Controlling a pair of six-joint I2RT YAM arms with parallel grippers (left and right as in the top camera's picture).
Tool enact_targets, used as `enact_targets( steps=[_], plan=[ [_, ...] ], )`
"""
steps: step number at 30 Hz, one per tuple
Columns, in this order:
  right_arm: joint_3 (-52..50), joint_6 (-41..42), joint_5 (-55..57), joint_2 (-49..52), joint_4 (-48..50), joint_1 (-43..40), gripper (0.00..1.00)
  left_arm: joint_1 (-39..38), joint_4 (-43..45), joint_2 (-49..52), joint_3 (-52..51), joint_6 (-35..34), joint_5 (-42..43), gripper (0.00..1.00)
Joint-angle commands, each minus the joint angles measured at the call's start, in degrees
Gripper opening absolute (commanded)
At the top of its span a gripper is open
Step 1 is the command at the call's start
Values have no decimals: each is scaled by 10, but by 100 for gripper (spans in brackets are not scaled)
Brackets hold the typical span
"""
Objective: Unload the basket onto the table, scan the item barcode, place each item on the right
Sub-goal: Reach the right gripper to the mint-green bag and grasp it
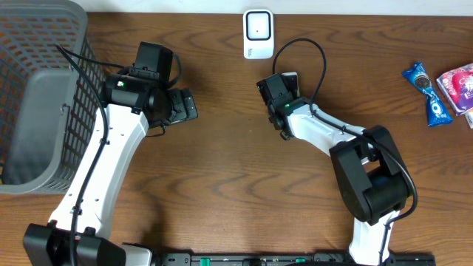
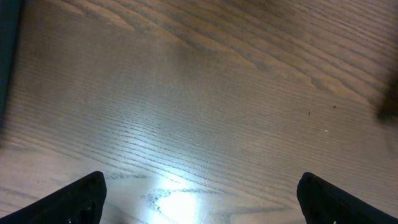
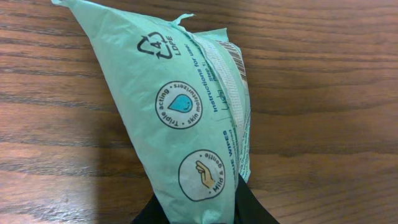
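Grey mesh basket [image 1: 37, 37] at wooden table's [image 1: 222, 192] left edge; blue packet [image 1: 428, 94] and pink packet [image 1: 458, 85] far right.

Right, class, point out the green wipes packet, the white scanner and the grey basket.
green wipes packet [image 3: 186, 124]: right wrist view, middle of its printed face.
white scanner [image 1: 258, 29]: overhead view, centre of its top face.
grey basket [image 1: 44, 29]: overhead view, on its mesh wall.
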Motion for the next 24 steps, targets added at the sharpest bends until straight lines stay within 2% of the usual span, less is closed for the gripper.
enact_targets(
  steps=[1, 4, 7, 10, 17, 20, 24],
  plan=[
    [11, 8, -141, -8, -10, -1, 8, 2, -2, 1, -1, 9, -7, 98],
    [35, 8, -263, -38, -12, -16, 1, 2, -2, 1, -1, 9, -7, 98],
    [41, 9, -468, -71, -13, -66, 1, 2, -2, 1, -1, 9, -7, 98],
    [38, 28, -583, -67, -13, -100, 1, 2, -2, 1, -1, 10, -7, 98],
    [28, 79, -742, -14, 5, -154, 1, 2, -2, 1, -1, 10, -7, 98],
    [27, 126, -797, 33, 21, -176, 1, 2, -2, 1, -1, 9, -7, 98],
    [27, 127, -821, 54, 43, -205, 14, 2, -2, 1, -1, 9, -7, 98]
  ],
)
